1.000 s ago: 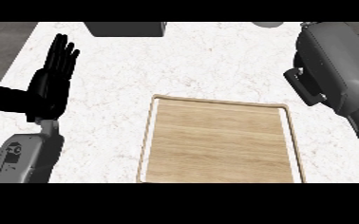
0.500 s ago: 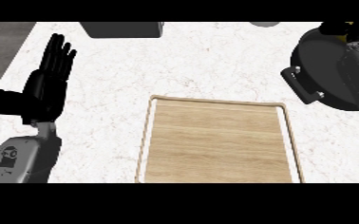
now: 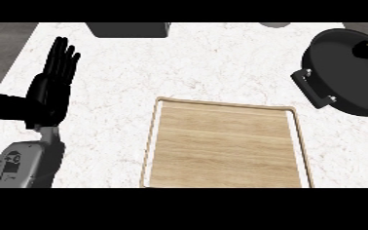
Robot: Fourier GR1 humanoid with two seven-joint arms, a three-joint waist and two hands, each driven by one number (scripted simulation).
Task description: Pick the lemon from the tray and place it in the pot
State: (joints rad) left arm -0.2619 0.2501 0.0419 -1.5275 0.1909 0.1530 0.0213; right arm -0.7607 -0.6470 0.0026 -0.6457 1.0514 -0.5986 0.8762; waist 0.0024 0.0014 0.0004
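Left hand (image 3: 52,85) rests open at the bench's (image 3: 215,63) left edge, well apart from tray (image 3: 152,146) and right-edge pot (image 3: 343,73).

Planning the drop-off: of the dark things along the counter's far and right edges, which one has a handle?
The black pot at the right edge: a handle sticks out at its lower left. The dark box at the far edge shows none.

The tray (image 3: 226,146) lay on the counter (image 3: 215,63), near its front. The pot (image 3: 341,75) stood behind it, to the right.
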